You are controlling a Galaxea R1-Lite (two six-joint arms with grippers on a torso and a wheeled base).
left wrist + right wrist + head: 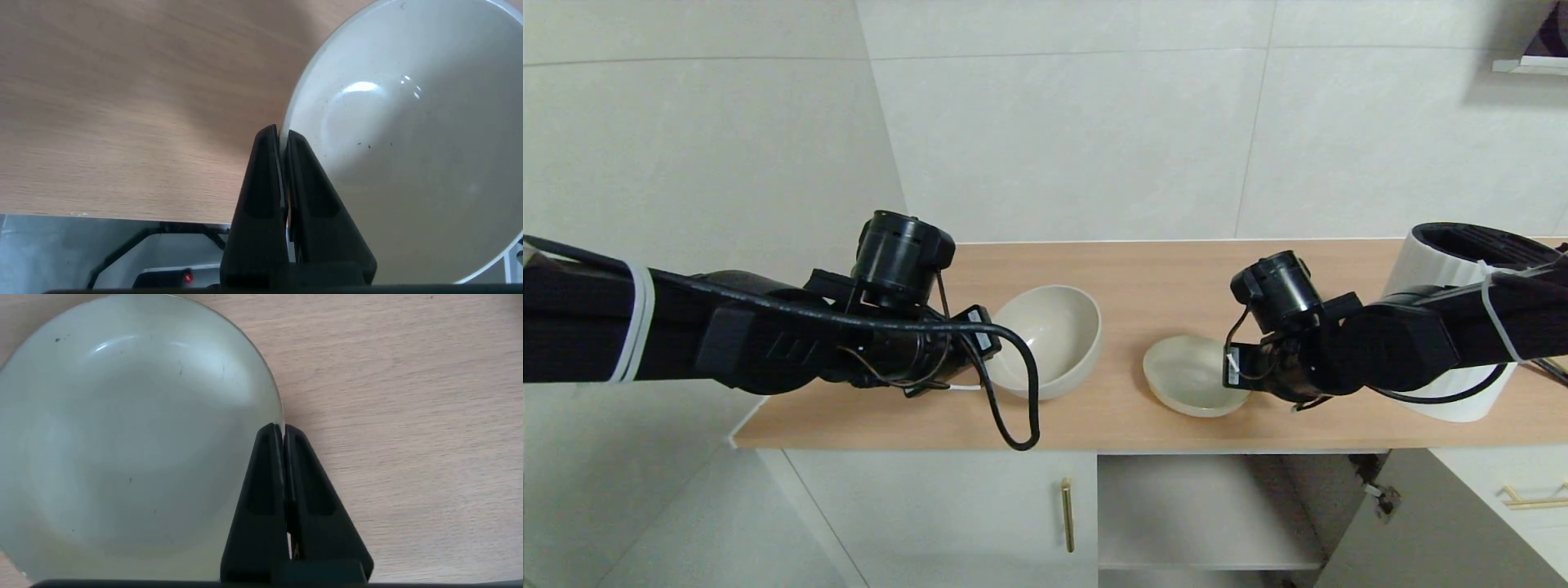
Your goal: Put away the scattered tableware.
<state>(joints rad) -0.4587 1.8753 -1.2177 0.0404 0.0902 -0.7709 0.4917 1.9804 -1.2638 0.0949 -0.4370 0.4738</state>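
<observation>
My left claw (283, 135) pinches the tilted bowl (409, 139) by its rim, and my right claw (283, 433) pinches the plate (139, 433) likewise, both low over the bench (1160, 278). They look glazed, stiff, slippery and breakable, so rims seem the best hold.

A pale, wood-grain laminate counter (1143, 278) tops a run of white cabinet fronts (931, 514). Three things rest on it. At about 9 o'clock from its middle, a deep, round, cream glazed bowl (1054, 335) sits tilted rather than level, so its smooth inside shows. At 3 o'clock from that bowl, near it but apart, lies a shallow, round, pale greenish-white dish (1188, 376). Farther out toward 3 o'clock stands a tall, white, ribbed cylindrical canister (1429, 261) with a dark open top.
</observation>
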